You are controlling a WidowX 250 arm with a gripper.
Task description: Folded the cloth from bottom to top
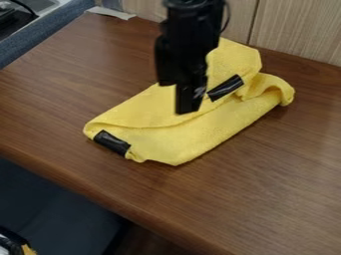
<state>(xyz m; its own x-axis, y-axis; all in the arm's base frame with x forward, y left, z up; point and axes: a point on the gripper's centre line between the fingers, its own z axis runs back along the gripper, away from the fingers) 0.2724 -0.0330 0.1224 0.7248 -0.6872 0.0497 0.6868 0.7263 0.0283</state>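
- The yellow cloth lies folded in layers around the middle of the frame, slanting from lower left to upper right, its right end curled over in a rounded fold.
- One black strip sits on the cloth's left end; another black strip lies right of centre, on the upper layer.
- The black gripper hangs down from the top edge, in front of the cloth's middle; whether it is open or closed, I cannot tell, nor whether it touches the cloth.
- Beneath the cloth is the brown wooden table, spanning most of the frame.
- A pale flat piece lies at the table's far edge, upper left.
- Light wood-grain panelling stands at upper right.
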